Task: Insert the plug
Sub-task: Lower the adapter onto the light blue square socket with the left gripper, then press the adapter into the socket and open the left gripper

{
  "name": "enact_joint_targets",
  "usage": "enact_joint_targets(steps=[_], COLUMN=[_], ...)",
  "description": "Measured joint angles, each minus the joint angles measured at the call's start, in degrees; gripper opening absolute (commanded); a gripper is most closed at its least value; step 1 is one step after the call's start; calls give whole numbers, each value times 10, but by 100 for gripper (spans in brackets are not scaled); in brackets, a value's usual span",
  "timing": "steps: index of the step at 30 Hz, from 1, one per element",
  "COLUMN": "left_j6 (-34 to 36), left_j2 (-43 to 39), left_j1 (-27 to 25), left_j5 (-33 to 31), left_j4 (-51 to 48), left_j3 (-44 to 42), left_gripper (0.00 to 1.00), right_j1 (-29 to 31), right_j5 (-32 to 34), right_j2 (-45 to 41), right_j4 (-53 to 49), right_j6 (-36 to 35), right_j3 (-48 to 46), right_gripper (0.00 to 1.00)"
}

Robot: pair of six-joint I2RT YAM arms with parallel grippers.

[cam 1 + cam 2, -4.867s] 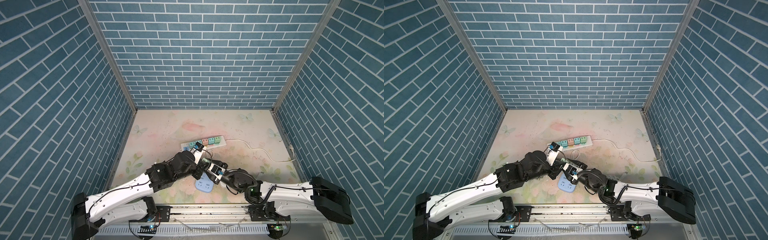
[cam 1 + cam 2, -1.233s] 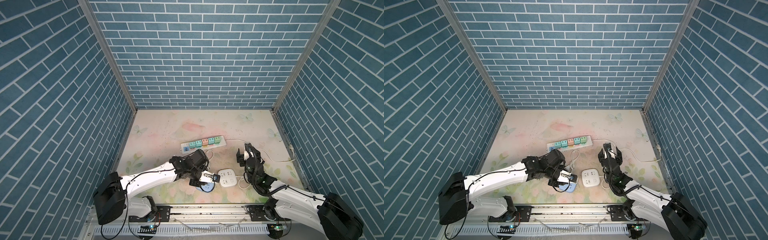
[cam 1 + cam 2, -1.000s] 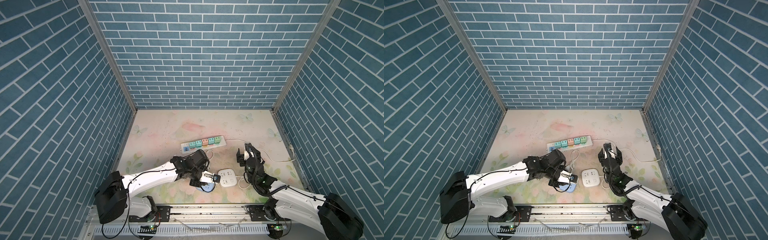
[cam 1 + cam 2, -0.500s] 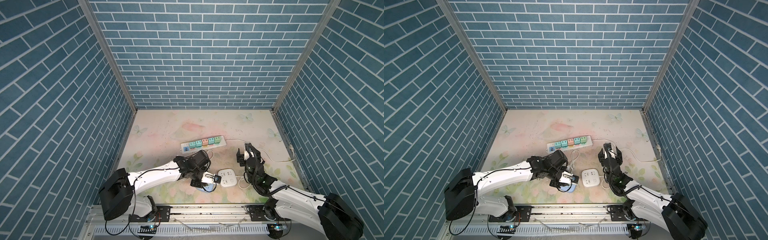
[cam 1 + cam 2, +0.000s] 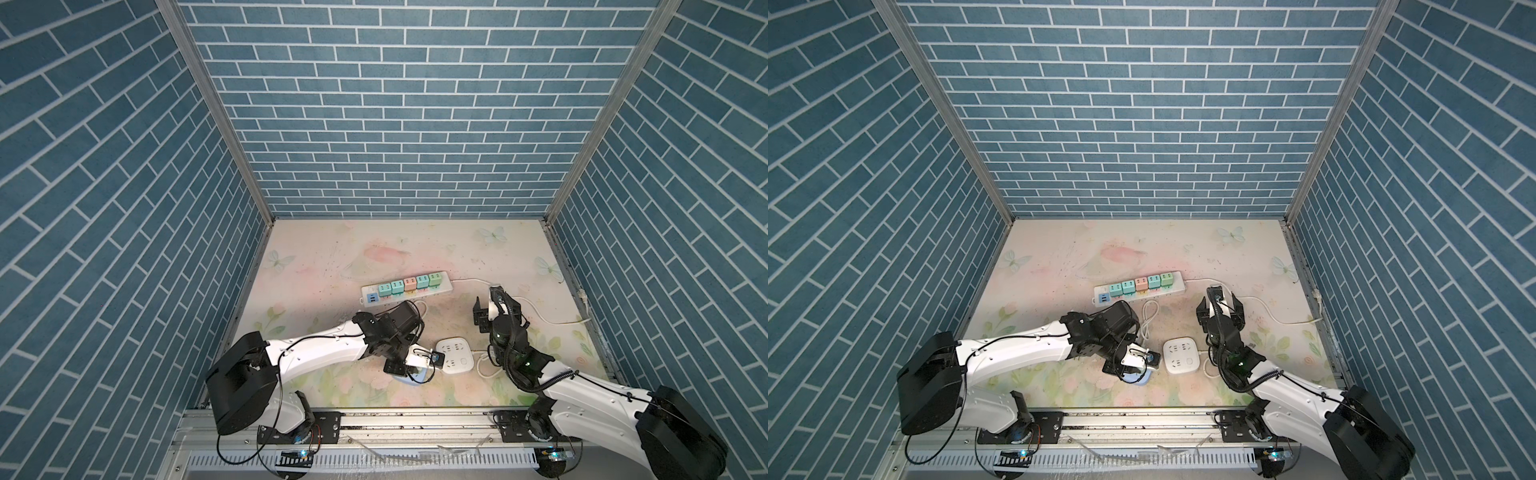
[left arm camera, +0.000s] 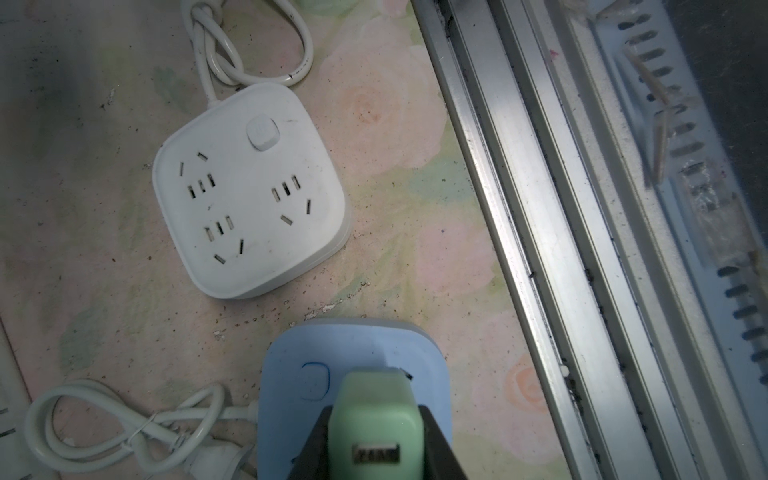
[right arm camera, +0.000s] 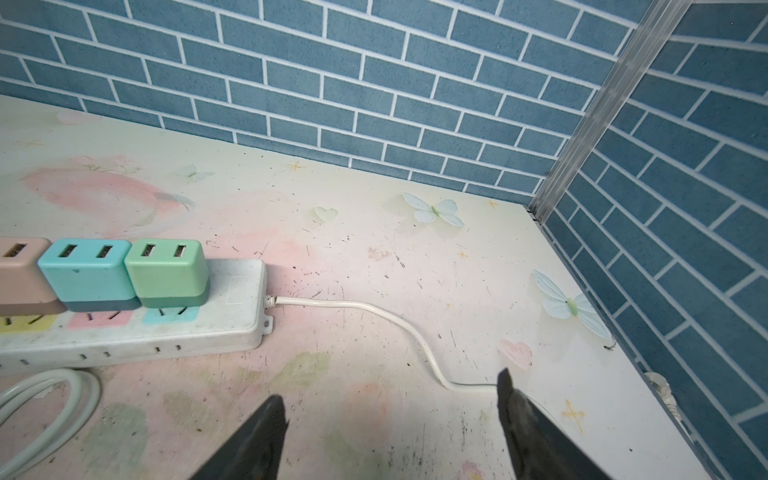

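Starting at the near edge with a brushed aluminium rail [image 6: 519,208], straight and grooved, bordering the tabletop [image 5: 316,266] and its worn, speckled floral print.

Finding the left claw [image 6: 376,409] just beyond, pinching the plug [image 6: 376,419], a smooth mint-green cube with rounded corners. Clamping it between 2 black fingers [image 6: 436,449] on opposite sides. Holding that plug directly against the top of the blue socket block [image 6: 395,345], a matte rounded square with a faint button outline. Not managing to tell whether the prongs are seated.

Passing a looped white cord [image 6: 124,419], rubbery and tied in a bundle, lying beside the blue block.

Coming next to a white socket block [image 5: 1180,352], glossy and square with rounded corners. Counting 3 outlet groups and 1 oval button on it, and placing it just beside the blue one without touching.

Reaching the right claw [image 5: 1219,308], poised over the tabletop with tapered fingers [image 7: 523,424] spread wide, gripping nothing, well apart from the plug.

Ending at the long white power strip [image 7: 232,320], hard plastic, housing 5 cube chargers [image 7: 166,270] in a row: 3 teal, 1 tan, 1 green at the cord end. Following its thin white cord [image 7: 374,309] snaking off toward the blue brick-patterned wall [image 5: 395,124].
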Motion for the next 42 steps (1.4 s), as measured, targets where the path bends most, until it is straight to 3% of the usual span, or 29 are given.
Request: enact_joint_targets(steps=[28,42], left_j6=[0,-22], left_j2=[31,72], left_j1=[1,24], left_j5=[14,54], left_j4=[11,39], left_j3=[8,12], left_gripper=[0,0], right_j1=[0,0], right_j5=[0,-3], right_j2=[-6,-12], right_j4=[-1,-3], right_j6=[0,0], right_j3=[0,0], right_gripper=[82,82])
